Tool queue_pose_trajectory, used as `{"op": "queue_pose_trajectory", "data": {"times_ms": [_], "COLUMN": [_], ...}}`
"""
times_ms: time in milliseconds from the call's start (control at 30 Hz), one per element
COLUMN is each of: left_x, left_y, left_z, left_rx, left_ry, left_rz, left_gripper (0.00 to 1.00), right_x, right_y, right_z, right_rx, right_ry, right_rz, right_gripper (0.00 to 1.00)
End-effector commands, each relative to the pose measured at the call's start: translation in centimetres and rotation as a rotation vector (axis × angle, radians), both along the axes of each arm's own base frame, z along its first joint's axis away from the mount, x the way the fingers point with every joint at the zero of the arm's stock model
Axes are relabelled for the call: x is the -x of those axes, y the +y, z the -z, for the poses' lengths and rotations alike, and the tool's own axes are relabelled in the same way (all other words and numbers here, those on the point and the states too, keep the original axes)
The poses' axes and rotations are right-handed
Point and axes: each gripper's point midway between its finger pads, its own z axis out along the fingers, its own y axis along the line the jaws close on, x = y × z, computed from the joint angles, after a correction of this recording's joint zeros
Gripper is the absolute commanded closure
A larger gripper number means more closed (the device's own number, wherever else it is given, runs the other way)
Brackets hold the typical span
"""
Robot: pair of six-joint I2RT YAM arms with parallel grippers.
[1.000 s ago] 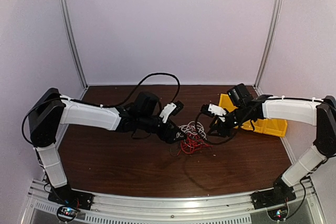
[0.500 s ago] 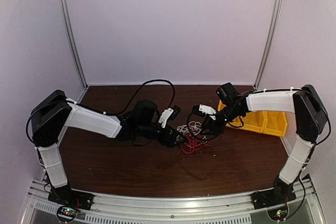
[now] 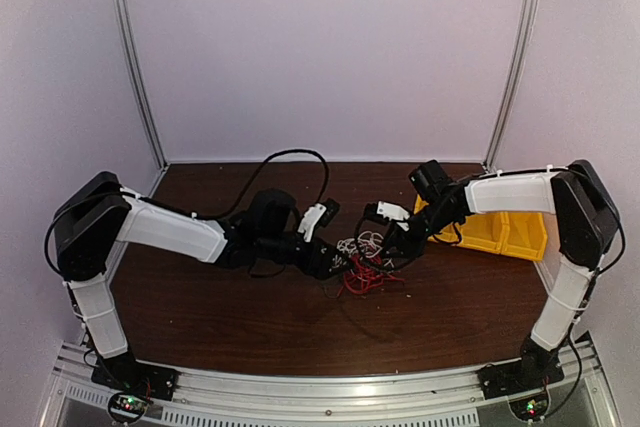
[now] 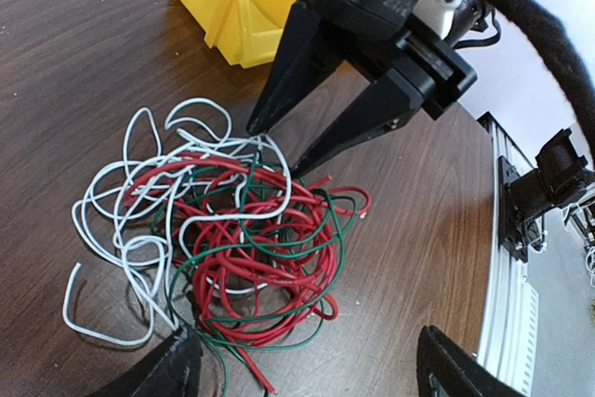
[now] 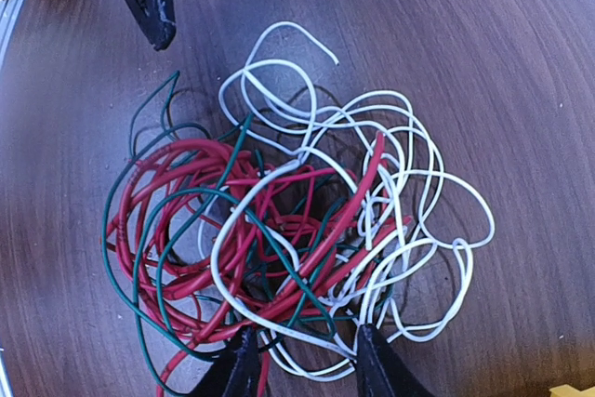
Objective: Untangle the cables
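Observation:
The cables (image 3: 364, 265) lie in one tangle at the table's middle: white loops (image 5: 409, 183), red coils (image 5: 186, 220) and thin green strands (image 5: 139, 258) wound through each other. My left gripper (image 4: 307, 374) is open wide and low at the tangle's near-left edge, with red and green ends (image 4: 244, 341) between its fingers but untouched. My right gripper (image 5: 307, 360) stands partly open on the opposite edge, its fingertips (image 5: 244, 369) straddling white and green strands. From the left wrist view the right gripper (image 4: 274, 151) points down at the white loops.
A yellow bin (image 3: 495, 232) stands at the right, behind the right arm, and appears again as the yellow bin (image 4: 223, 6) in the left wrist view. The dark wooden table (image 3: 220, 317) ends at a metal rail (image 3: 330, 392) in front. A thick black arm cable (image 3: 290, 162) arcs above the left arm.
The right arm has moved a little left and down at the tangle, and its jaws have narrowed slightly. The left gripper has edged closer to the cables and stays wide.

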Motion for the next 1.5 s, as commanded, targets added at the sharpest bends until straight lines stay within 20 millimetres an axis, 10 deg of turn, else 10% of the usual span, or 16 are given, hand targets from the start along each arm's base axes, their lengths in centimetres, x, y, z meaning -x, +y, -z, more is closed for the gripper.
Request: {"op": "queue_pose_trajectory", "data": {"times_ms": [0, 267, 533, 1133, 1467], "left_x": [-1.2, -1.4, -1.7, -5.9, -10.0], "left_y": [0.0, 0.6, 2.0, -3.0, -5.9], "left_z": [-2.7, -2.2, -4.6, -6.4, -0.4], "left_rx": [0.075, 0.087, 0.17, 0.46, 0.296], "left_ry": [-0.051, -0.037, -0.124, -0.396, -0.37], "left_rz": [-0.029, -0.049, -0.11, -0.263, -0.37], "left_gripper": [0.19, 0.19, 0.19, 0.31, 0.62], "right_x": [-2.1, -2.1, -1.0, -1.1, -1.0], "right_y": [0.2, 0.7, 2.7, 6.0, 6.2], "right_z": [-1.0, -2.9, -8.5, -15.5, -17.6], "right_rx": [-0.002, -0.041, -0.17, -0.378, -0.434], "right_ry": [-0.079, -0.085, -0.068, 0.057, 0.091], "right_rz": [0.02, 0.023, 0.011, 0.024, 0.011], "right_gripper": [0.7, 1.0, 1.0, 1.0, 1.0]}}
